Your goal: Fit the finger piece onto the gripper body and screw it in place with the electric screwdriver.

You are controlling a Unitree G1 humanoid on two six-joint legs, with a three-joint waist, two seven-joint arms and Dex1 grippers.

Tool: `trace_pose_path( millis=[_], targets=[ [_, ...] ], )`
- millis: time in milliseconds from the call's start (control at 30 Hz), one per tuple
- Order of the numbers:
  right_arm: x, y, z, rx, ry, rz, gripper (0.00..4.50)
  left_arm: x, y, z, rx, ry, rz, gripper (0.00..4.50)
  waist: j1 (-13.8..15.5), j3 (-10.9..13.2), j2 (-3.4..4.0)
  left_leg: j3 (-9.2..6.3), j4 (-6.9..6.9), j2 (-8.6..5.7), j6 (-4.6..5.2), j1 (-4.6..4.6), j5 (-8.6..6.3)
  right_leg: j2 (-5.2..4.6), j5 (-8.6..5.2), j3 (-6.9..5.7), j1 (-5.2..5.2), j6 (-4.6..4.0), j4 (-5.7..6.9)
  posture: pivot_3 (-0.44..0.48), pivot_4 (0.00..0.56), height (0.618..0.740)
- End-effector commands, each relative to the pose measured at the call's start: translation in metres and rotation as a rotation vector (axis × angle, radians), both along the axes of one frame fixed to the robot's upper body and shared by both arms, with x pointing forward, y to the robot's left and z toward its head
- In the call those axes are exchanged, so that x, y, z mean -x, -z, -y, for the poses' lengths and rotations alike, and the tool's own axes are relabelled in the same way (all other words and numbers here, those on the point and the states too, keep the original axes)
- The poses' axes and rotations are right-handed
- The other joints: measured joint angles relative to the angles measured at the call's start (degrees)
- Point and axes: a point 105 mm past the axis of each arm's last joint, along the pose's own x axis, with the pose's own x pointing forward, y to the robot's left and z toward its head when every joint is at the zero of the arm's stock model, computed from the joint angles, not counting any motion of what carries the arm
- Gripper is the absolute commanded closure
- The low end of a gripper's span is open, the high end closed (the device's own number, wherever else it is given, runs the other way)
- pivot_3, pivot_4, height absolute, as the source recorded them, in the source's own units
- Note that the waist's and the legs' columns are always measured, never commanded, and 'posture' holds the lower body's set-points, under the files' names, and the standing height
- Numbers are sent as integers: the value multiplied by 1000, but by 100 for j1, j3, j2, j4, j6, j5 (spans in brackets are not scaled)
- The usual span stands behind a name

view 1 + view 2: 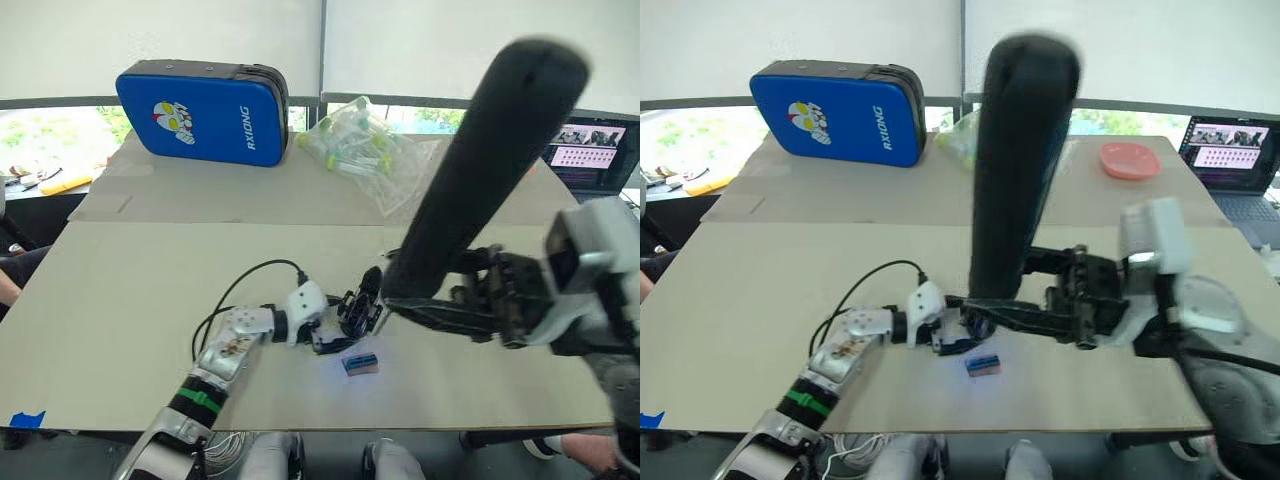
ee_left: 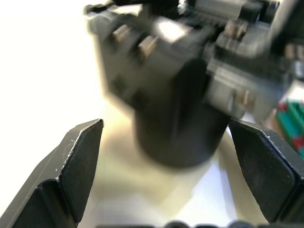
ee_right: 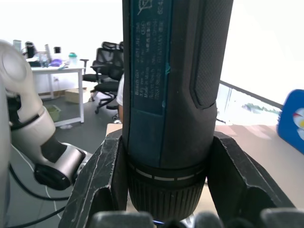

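Observation:
The gripper body, a black assembly on a round base, stands on the table between the two fingers of my left gripper. That gripper is open, with a gap on each side of the base. In the head views it sits mid-table at the gripper body. My right gripper is shut on the electric screwdriver, a thick black cylinder held nearly upright with its lower end just over the gripper body. The screwdriver's bit is hidden. I cannot make out the finger piece.
A small green-and-brown block lies just in front of the gripper body. A black cable loops beside my left wrist. At the back stand a blue case, a bag of plastic tubes, a pink dish and a laptop.

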Motion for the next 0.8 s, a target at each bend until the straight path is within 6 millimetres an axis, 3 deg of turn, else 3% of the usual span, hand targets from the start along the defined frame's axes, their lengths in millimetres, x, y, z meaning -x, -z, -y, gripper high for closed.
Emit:
trace_pose_path(
  millis=[33, 133, 267, 367, 533, 633, 800],
  targets=[
    [-2, -25, 33, 13, 118, 13, 2593, 4, -19, -37, 102, -15, 30, 66, -1, 10, -3, 0, -1, 2, -2, 0, 0, 2, 2, -1, -6, -4, 0, 0, 150, 740],
    [-13, -25, 68, 142, 262, -48, 2593, 22, -42, -60, 181, 85, 33, 66, 10, 53, -3, 2, -1, 1, -4, -5, 1, 8, 1, -2, -16, -7, 1, 0, 150, 740],
    [-28, -1, 132, 359, 467, -348, 2593, 34, -53, -96, 129, 117, -62, 66, 82, 76, 3, 7, 14, -13, 0, -56, 1, 5, 9, -8, -52, -7, 0, 0, 150, 740],
    [-34, 38, 174, 559, 618, -660, 2593, 33, -76, -110, 160, 115, -38, 66, 88, 92, 25, 10, 18, -21, 10, -64, -5, -2, 15, -7, -51, -2, -17, 0, 150, 740],
    [-48, 96, 234, 814, 884, -795, 2593, 31, -87, -116, 166, 82, -27, 66, 33, 107, 43, 14, 18, -21, 10, -72, -6, -9, 12, -7, -57, 41, -40, 0, 150, 740],
    [-56, 118, 245, 841, 905, -838, 2593, 32, -87, -115, 164, 68, -17, 66, 0, 126, 69, 19, 17, -20, 1, -87, -1, -6, 37, -7, -81, 12, -33, 0, 150, 740],
    [-68, 132, 243, 872, 872, -889, 2593, 39, -84, -115, 156, 51, -22, 66, -117, 146, 95, 38, 14, -10, -57, -93, 42, 13, 61, -4, -76, 53, -7, 0, 150, 740]
  ],
)
